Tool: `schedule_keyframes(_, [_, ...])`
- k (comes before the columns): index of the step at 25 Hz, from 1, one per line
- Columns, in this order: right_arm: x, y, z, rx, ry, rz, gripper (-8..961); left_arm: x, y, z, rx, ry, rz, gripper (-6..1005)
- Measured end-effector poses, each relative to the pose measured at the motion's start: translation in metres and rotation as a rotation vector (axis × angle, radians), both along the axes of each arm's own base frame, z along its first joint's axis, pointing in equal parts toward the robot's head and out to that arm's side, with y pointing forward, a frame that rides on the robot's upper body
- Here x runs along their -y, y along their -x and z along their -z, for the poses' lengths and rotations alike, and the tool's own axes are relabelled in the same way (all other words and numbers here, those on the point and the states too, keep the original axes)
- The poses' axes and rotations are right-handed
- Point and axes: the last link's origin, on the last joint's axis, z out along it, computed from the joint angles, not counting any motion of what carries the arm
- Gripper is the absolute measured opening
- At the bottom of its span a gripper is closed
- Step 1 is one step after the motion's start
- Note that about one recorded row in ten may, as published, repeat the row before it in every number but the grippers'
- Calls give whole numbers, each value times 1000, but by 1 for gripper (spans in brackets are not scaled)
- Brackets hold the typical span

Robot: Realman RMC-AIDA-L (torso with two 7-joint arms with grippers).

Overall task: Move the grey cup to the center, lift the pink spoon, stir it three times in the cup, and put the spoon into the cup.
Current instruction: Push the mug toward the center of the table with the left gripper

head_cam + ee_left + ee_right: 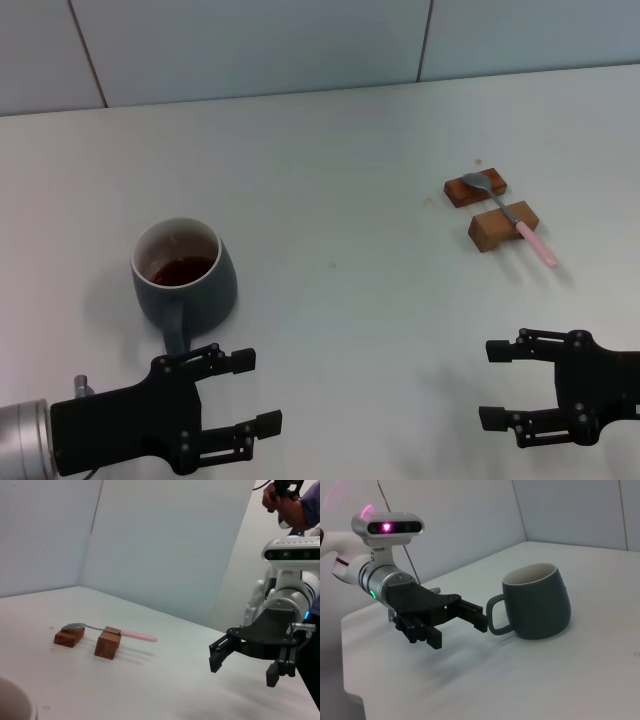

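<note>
The grey cup [185, 278] stands at the left of the table, with dark brown liquid inside and its handle turned toward me. It also shows in the right wrist view [540, 605]. The pink spoon [510, 215] lies across two brown wooden blocks at the right, bowl on the far block, pink handle sticking out toward me. It also shows in the left wrist view [112, 630]. My left gripper [255, 392] is open and empty, just in front of the cup's handle. My right gripper [490, 385] is open and empty, well in front of the spoon.
The far block [475, 188] and the near block [503, 226] hold the spoon off the white table [340, 200]. A tiled wall runs along the table's back edge. A person's arm [292, 507] shows behind the robot in the left wrist view.
</note>
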Motion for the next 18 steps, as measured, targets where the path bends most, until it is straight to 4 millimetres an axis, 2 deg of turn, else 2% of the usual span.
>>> schedule_keyframes(10, [0, 0, 0, 0, 0, 0, 840, 3, -3, -2, 21, -8, 38, 799])
schedule_keyframes(13, [0, 0, 0, 0, 0, 2, 840, 4, -2, -16, 84, -135, 60, 800])
schedule_keyframes(14, [1, -1, 0, 0, 0, 3, 840, 0, 5, -30, 121, -275, 11, 800])
schedule_keyframes(15, [1, -1, 0, 0, 0, 3, 840, 0, 5, -30, 121, -275, 11, 800])
schedule_keyframes(16, [1, -1, 0, 0, 0, 3, 840, -4, 14, -44, 134, -418, -40, 800])
schedule_keyframes(17, [1, -1, 0, 0, 0, 3, 840, -4, 14, -44, 134, -418, -40, 800])
schedule_keyframes(18, [1, -1, 0, 0, 0, 3, 840, -6, 20, -50, 132, -500, -66, 800])
